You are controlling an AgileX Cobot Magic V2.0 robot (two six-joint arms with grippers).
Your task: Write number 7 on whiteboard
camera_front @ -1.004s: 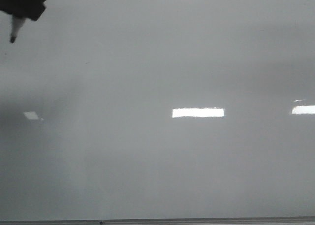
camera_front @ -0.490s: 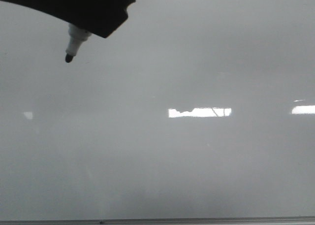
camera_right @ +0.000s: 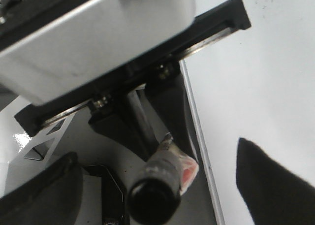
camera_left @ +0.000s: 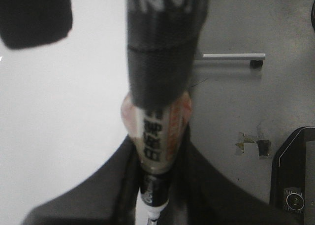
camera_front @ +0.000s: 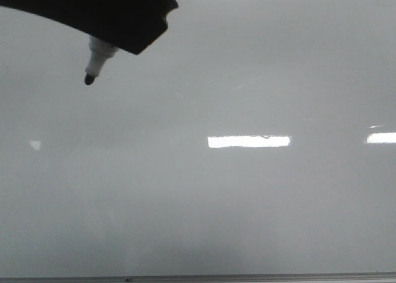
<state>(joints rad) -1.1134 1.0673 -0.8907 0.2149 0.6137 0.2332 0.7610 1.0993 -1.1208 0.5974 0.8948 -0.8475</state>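
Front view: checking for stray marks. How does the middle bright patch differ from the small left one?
The middle patch is a long, sharp-edged bar; the left patch is a small wedge. The middle patch is bright white, the left patch dimmer. Both are light reflections on the whiteboard, at similar height, not ink; the marker tip touches neither.

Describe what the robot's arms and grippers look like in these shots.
The left gripper is matte black, with broad, smoothly curved fingers. In the right wrist view, the left arm shows a silver-grey metal housing over a black bar with a steel rail, with the right gripper's black fingers at the frame's edge.
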